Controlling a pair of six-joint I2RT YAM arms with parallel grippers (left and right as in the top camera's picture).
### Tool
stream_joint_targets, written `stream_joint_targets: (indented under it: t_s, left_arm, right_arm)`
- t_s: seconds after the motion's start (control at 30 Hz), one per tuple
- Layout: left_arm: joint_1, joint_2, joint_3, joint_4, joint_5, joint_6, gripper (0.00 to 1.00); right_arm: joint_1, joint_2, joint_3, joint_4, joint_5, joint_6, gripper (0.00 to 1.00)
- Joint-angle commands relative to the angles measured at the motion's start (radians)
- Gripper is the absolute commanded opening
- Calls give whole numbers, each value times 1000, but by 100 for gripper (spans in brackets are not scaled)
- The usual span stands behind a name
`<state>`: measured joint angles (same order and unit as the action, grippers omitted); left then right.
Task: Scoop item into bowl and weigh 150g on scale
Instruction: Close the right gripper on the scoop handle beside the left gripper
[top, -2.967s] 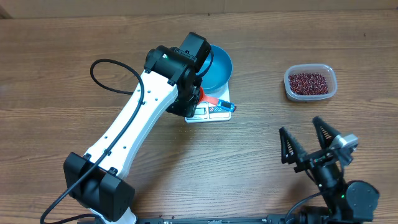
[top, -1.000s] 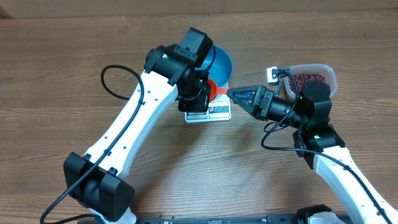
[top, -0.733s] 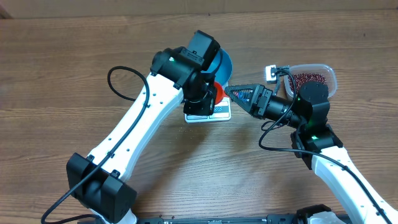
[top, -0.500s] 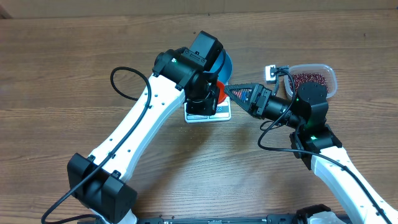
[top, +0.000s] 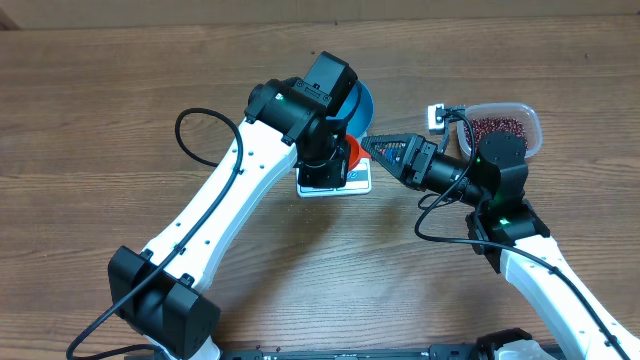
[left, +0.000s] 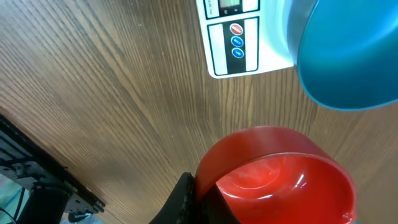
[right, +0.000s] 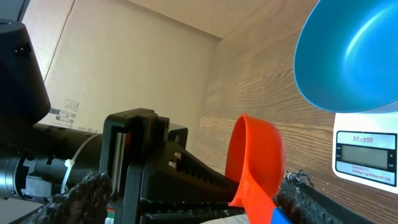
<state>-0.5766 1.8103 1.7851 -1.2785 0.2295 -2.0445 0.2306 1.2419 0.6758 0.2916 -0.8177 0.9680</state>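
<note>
Jaws: left gripper (top: 338, 160) clamped on empty orange scoop (right: 255, 162); right gripper (top: 372, 148) spread either side of its handle, not closed | Why: likely a hand-off, since beans (top: 498, 127) lie in clear container (top: 531, 141) well right of scale (left: 233, 46), on the right arm's side | Target: bowl (right: 354, 56) on scale's rear, empty, ready for weighing

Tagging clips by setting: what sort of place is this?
Probably a robot lab bench, not a kitchen: robot arms at a wooden table, cardboard behind, just a scale and bowl.
</note>
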Motion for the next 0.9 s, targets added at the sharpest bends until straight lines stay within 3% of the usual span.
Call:
stream_joint_targets:
  t_s: [0.0,0.87]
  left_arm:
    - [-9,-4,18,-2,-23,-39,4]
    - [-5,-4,18,32,-65,-40,4]
  right_arm:
    - [6,0,19,6,13,-7,84]
    - [6,0,19,11,32,-33,75]
